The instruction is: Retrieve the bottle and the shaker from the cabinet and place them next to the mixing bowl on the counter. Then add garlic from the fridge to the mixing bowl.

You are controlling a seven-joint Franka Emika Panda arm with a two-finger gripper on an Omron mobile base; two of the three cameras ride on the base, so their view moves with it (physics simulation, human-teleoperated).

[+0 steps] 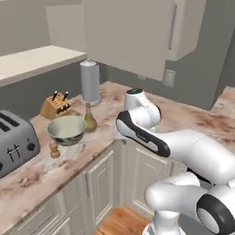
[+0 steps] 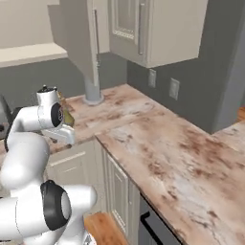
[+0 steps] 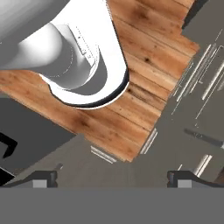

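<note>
The gripper (image 3: 112, 178), jaws apart and holding nothing, is looking down at the wooden floor (image 3: 131, 74) (away from the mixing bowl (image 1: 67, 129)); the folded arm is clear of the bottle (image 1: 90, 119) behind it.

The arm is folded low, its end effector (image 3: 112, 178) pointing down — fingertips wide apart.

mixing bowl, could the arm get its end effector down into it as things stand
Probably yes. The mixing bowl sits open-topped near the counter edge, with nothing over it; the bottle and shaker only flank it. The end effector is open, facing the floor.
</note>
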